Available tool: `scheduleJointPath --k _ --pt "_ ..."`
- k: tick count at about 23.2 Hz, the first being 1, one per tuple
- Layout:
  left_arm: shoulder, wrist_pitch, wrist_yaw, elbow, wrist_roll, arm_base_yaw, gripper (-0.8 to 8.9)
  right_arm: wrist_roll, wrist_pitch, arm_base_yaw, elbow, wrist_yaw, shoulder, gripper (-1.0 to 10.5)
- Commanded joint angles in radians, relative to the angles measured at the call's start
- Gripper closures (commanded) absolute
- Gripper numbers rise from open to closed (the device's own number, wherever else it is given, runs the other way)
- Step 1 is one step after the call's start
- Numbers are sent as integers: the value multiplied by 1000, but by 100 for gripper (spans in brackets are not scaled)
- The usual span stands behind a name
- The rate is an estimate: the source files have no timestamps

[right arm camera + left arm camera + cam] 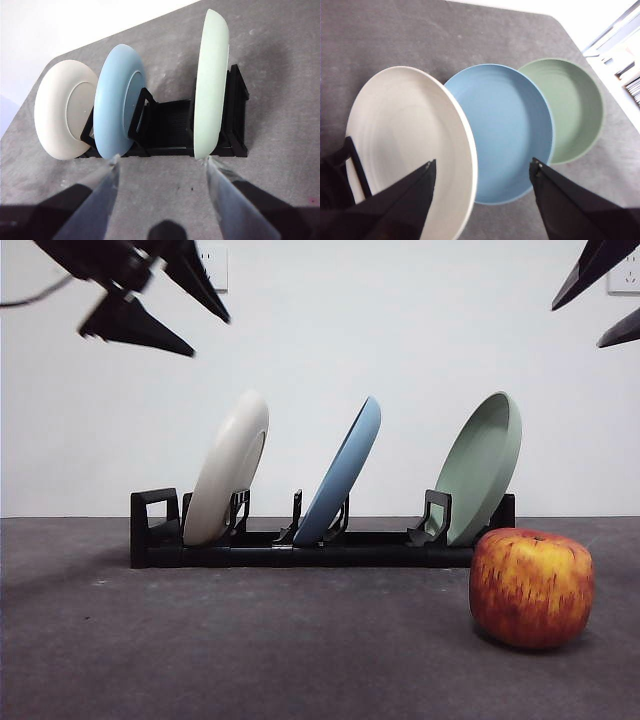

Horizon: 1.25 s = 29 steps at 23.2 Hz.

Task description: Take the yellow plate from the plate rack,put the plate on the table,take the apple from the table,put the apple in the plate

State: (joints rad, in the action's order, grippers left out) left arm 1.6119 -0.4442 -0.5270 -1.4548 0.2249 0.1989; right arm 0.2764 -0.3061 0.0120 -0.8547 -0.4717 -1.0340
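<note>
Plates stand three in a row, all leaning the same way in the long black plate rack (300,545) on the dark grey matte table (200,650). At the rack's nine o'clock end in the front view sits the cream, matte yellow plate (228,470), still slotted between its prongs; the pale blue round plate (345,470) holds the middle slot and the sage-green round plate (485,465) the three o'clock end. Down at four o'clock from the rack, near the camera and just in front of the green plate, rests the squat red apple with yellow-orange streaks (532,587), on the table and clear of both arms. High at eleven o'clock hangs the left gripper (160,300), jaws spread wide and holding nothing; its wrist view looks down with the jaws astride the cream plate's rim, above it and not touching. The right gripper (162,165) waits at one o'clock, jaws also wide apart and empty, facing the backs of the plates.
</note>
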Motion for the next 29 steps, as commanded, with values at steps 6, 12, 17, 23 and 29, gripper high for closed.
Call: scheduleJointPath --k 6,12,17,23,29 --pt "126 32 102 -22 -26 74 495 -5 5 11 -3 -1 -2 659" --pt "161 41 160 -22 -46 100 504 -6 5 11 -3 1 -2 662" --pt "160 85 155 -25 -46 108 745 -6 5 11 -3 3 -2 662" --pt "159 104 151 -26 -71 110 822 -6 5 11 -3 6 -2 662" --pt "156 48 63 -91 -71 109 822 -6 5 11 -3 6 -2 662"
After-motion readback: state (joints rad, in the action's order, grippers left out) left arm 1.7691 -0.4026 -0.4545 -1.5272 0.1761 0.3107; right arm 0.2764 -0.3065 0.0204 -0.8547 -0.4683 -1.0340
